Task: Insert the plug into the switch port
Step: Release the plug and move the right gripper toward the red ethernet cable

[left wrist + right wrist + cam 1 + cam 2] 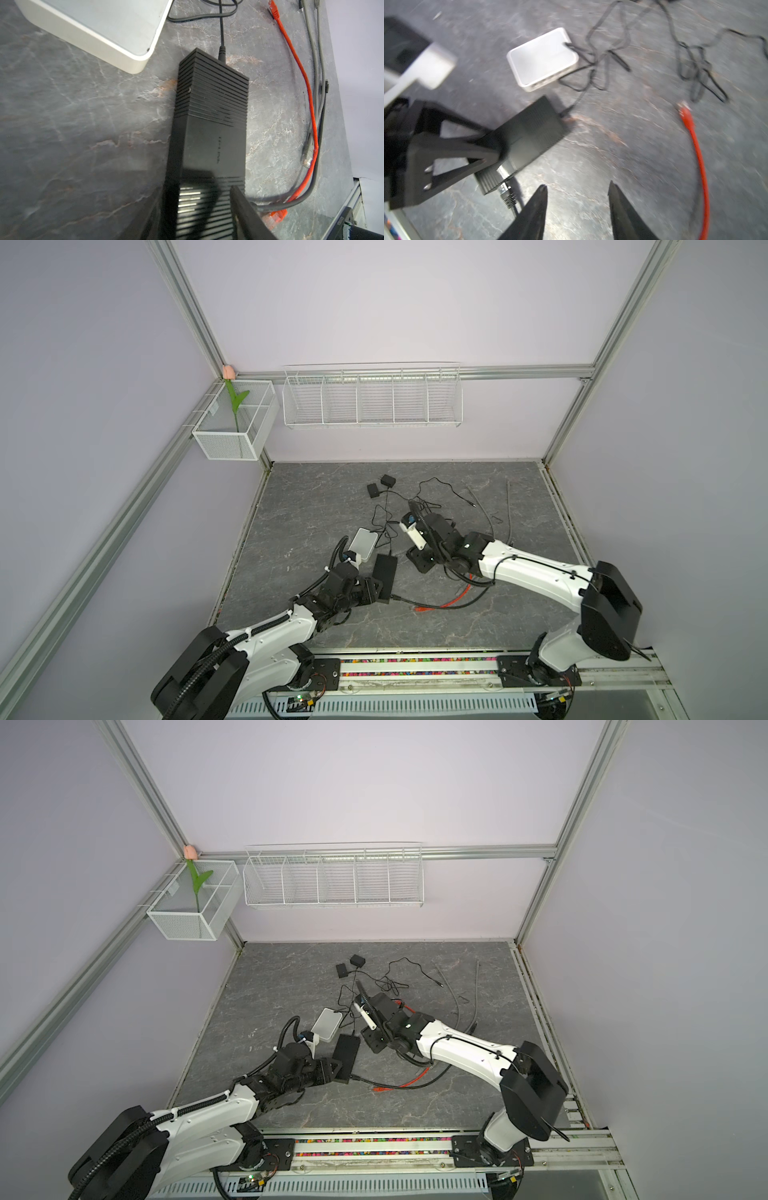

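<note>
Dark grey cable plug (507, 197) looks seated in end port of black ribbed plastic switch box (212, 116), beside wide-open empty right gripper (577, 187); left gripper (200, 190) straddles box, grip unclear; prob only retreat left

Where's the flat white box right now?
In both top views the flat white rectangular box lies mid-table, left of centre, just beyond the ribbed black box.

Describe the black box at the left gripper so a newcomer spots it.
On the grey marbled tabletop, find the left gripper near the middle: the black box lies flat with its near end between that gripper's jaws. Beside it is a smooth white box; this one is long, ribbed and black.
</note>
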`<state>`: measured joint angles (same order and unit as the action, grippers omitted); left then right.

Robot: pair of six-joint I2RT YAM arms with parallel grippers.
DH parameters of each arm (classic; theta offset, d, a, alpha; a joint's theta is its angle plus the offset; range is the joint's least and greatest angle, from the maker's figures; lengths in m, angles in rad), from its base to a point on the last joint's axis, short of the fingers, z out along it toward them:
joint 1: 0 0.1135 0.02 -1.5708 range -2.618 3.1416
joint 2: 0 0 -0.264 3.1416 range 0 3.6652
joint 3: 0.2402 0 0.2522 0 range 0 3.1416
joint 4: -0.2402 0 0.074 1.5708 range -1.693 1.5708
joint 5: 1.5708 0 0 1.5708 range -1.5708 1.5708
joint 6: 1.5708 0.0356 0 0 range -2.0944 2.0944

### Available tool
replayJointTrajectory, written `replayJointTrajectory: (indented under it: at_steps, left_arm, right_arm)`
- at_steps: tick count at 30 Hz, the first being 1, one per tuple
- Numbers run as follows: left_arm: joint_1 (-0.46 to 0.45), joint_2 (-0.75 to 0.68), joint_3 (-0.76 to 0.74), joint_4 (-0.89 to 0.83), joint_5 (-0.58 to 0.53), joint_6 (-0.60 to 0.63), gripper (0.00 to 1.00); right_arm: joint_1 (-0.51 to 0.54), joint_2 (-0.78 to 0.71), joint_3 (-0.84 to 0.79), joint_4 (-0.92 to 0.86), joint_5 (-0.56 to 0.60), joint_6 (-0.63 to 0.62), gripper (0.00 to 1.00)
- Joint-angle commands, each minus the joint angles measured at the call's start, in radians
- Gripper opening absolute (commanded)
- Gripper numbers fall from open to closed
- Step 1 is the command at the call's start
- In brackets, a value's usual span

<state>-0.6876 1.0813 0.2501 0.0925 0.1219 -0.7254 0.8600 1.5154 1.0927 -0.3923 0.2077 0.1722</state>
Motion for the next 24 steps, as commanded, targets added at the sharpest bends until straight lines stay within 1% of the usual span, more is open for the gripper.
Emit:
replayJointTrajectory:
  at_steps: [1, 2, 7, 8, 10, 14, 15, 17, 24]
  left_arm:
    - [0.002, -0.038, 0.041, -0.065, -0.003, 0.017, 0.53]
    - [0.001, -0.05, 0.044, -0.073, -0.005, 0.018, 0.54]
    - [0.003, -0.12, 0.052, -0.11, -0.024, 0.025, 0.54]
    - [0.003, -0.136, 0.054, -0.116, -0.018, 0.026, 0.54]
    - [0.003, -0.161, 0.051, -0.117, -0.009, 0.034, 0.54]
    - [0.003, -0.171, 0.062, -0.132, 0.002, 0.045, 0.55]
    - [0.003, -0.166, 0.067, -0.134, 0.006, 0.047, 0.55]
    - [0.002, -0.153, 0.075, -0.134, 0.015, 0.05, 0.55]
    - [0.003, -0.142, 0.068, -0.106, 0.039, 0.049, 0.54]
  right_arm:
    - [-0.072, -0.056, -0.068, -0.126, 0.177, 0.179, 0.66]
    - [-0.102, -0.073, -0.087, -0.139, 0.196, 0.208, 0.69]
    - [-0.245, -0.118, -0.17, -0.164, 0.15, 0.32, 0.69]
    - [-0.26, -0.123, -0.179, -0.179, 0.147, 0.338, 0.69]
    - [-0.271, -0.127, -0.191, -0.206, 0.181, 0.362, 0.7]
    - [-0.312, -0.1, -0.208, -0.182, 0.143, 0.364, 0.7]
    - [-0.324, -0.084, -0.238, -0.161, 0.113, 0.357, 0.7]
    - [-0.34, -0.05, -0.246, -0.125, 0.057, 0.349, 0.67]
    - [-0.355, 0.055, -0.244, -0.058, 0.014, 0.342, 0.55]
